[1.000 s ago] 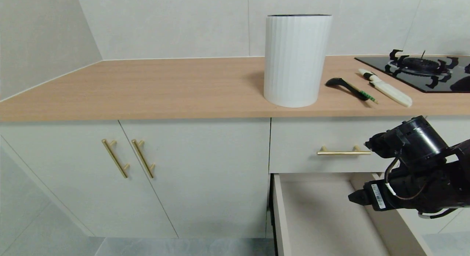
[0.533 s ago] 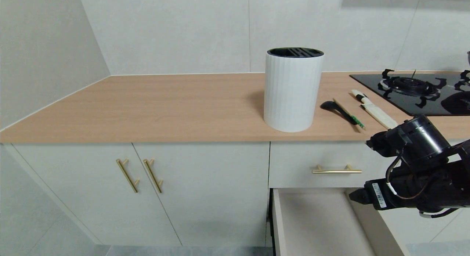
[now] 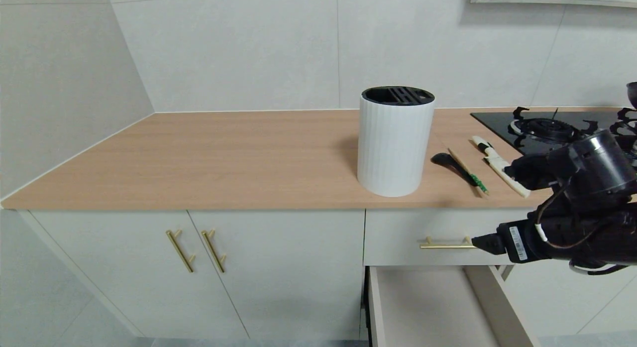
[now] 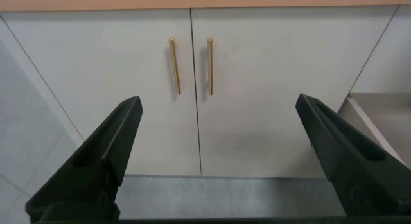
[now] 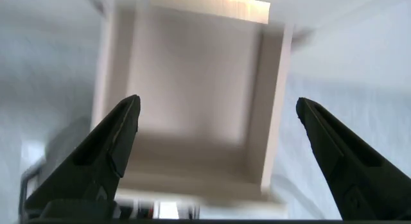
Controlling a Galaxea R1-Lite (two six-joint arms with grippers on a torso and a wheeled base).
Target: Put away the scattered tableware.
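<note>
Spoon (image 3: pixel 441 160), chopsticks (image 3: pixel 454 155), knife (image 3: pixel 497 164) on counter (image 3: pixel 239 158) nr holder (image 3: pixel 393 143); drawer (image 3: pixel 428 307) open.

Matt wood counter (image 3: pixel 224 158), ribbed holder (image 3: pixel 393 148), brass handle (image 3: pixel 445 245)

The wooden countertop (image 3: pixel 224 158) lies above the right gripper (image 3: pixel 485 243). A white ribbed holder (image 3: pixel 394 143) stands up-left of it. Directly above it lie a black spoon (image 3: pixel 448 161), chopsticks (image 3: pixel 468 173) and a white knife (image 3: pixel 492 160).
</note>
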